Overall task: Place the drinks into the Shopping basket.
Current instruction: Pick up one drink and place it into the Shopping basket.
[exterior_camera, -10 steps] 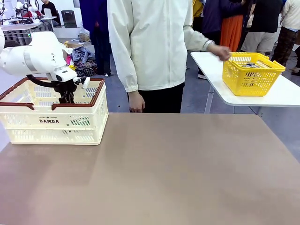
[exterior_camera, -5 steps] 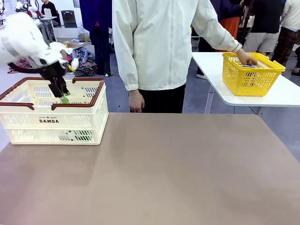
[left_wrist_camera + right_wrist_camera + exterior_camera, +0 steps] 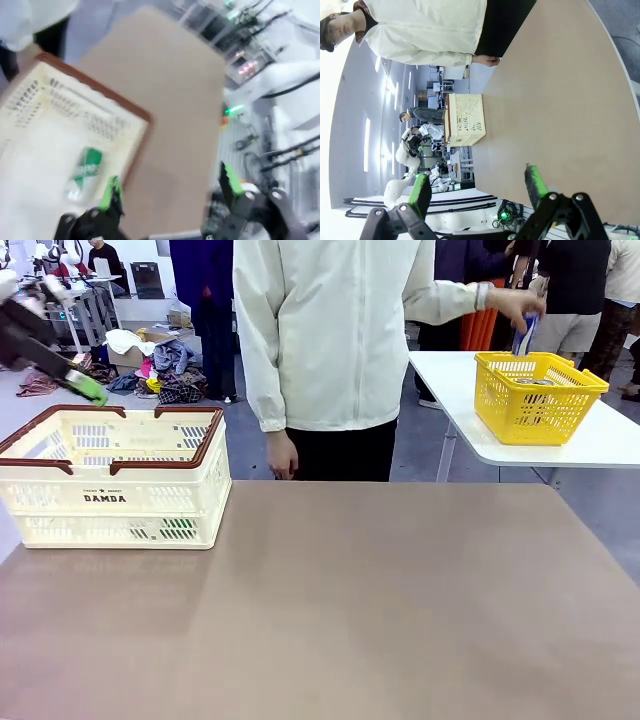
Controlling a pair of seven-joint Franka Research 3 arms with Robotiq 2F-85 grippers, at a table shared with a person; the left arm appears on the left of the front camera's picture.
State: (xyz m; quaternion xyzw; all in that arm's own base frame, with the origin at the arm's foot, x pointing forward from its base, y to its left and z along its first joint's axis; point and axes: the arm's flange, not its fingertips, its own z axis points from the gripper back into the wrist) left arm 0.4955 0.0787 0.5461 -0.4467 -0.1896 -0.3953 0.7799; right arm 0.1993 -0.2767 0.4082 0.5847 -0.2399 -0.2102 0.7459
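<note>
Nearest to me, the right gripper [image 3: 477,190] has its jaws spread wide with nothing between them, and its camera looks along the brown table [image 3: 400,610]. The left gripper [image 3: 170,187] is spread just as wide and is empty too. In the front view I see it as a blur high at the left edge, above the Shopping basket [image 3: 120,475] and clear of its brown rim. That cream basket sits on the table's left side toward the far edge, with the "DAMDA" side facing me. Through my left wrist camera, blurred as it is, I make out the green can [image 3: 86,170] lying on its side on the basket floor, close to one wall; I see nothing else inside. Beyond the table stands a person in a cream jacket [image 3: 320,330], one arm hanging down near the table's far edge, the other stretched out to my right. That raised hand [image 3: 515,308] holds the blue-and-white can [image 3: 524,337] in the air just above the far rim of a yellow basket [image 3: 535,405], apart from it. The yellow basket rests on a white side table [image 3: 600,445], well apart from the Shopping basket. A few silver can tops [image 3: 530,381] show over its rim; I cannot tell how many.
</note>
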